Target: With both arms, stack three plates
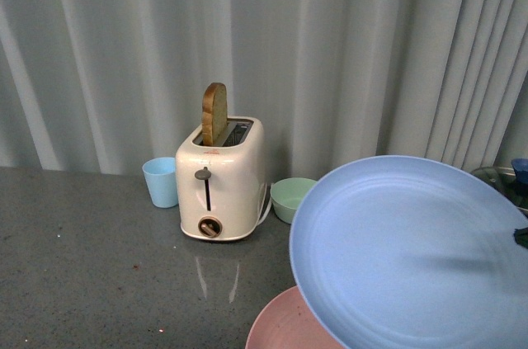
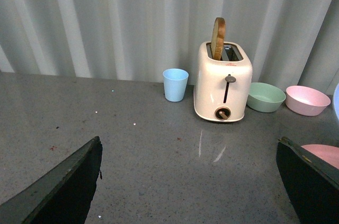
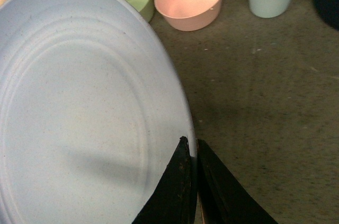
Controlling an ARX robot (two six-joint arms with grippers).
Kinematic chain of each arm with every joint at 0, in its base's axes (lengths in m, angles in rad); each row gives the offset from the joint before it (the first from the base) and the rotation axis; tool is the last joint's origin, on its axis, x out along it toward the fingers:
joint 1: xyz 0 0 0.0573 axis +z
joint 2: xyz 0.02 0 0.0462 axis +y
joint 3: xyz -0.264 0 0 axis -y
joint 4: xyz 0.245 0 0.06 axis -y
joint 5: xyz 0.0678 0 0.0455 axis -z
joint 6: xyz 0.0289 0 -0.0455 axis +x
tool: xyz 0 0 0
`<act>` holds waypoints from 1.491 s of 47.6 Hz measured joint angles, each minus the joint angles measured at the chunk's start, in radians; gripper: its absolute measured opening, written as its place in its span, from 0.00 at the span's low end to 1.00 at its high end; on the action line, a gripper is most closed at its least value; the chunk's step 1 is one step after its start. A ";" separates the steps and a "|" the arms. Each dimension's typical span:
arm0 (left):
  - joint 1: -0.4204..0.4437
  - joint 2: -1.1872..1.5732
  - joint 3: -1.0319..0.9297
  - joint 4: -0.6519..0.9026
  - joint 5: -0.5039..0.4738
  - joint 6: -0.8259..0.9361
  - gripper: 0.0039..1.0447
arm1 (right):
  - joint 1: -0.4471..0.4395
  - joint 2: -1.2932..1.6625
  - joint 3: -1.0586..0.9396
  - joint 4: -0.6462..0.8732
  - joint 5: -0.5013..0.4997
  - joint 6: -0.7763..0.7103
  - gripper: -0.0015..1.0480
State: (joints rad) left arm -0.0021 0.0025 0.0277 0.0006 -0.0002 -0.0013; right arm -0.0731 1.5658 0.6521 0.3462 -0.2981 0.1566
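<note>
A large light blue plate (image 1: pixel 412 258) hangs tilted in the air at the right of the front view. My right gripper (image 3: pixel 191 142) is shut on its rim, one finger on each face of the light blue plate (image 3: pixel 79 107). Only a dark bit of that gripper (image 1: pixel 521 238) shows in the front view. Under the blue plate a pink plate (image 1: pixel 285 324) lies on the grey counter (image 1: pixel 91 266). My left gripper (image 2: pixel 188 140) stands open and low over bare counter, with nothing between its fingers (image 2: pixel 63 192). The pink plate (image 2: pixel 324 154) lies just beyond its right finger.
A cream toaster (image 1: pixel 221 180) with a bread slice stands at the back by the curtain. A blue cup (image 1: pixel 161 181) is to its left and a green bowl (image 1: pixel 293 198) to its right. A pink bowl (image 2: pixel 307 100) sits past the green one. Dark items (image 1: pixel 520 169) stand far right.
</note>
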 joint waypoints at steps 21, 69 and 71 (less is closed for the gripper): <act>0.000 0.000 0.000 0.000 0.000 0.000 0.94 | 0.084 0.101 -0.078 0.104 -0.018 0.183 0.03; 0.000 0.000 0.000 0.000 0.000 0.000 0.94 | 0.035 0.314 -0.085 0.127 -0.035 0.258 0.03; 0.000 0.000 0.000 0.000 0.000 0.000 0.94 | 0.040 0.319 -0.085 0.131 -0.037 0.259 0.03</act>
State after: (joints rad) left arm -0.0021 0.0025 0.0277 0.0006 -0.0002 -0.0013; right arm -0.0334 1.8843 0.5674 0.4770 -0.3351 0.4156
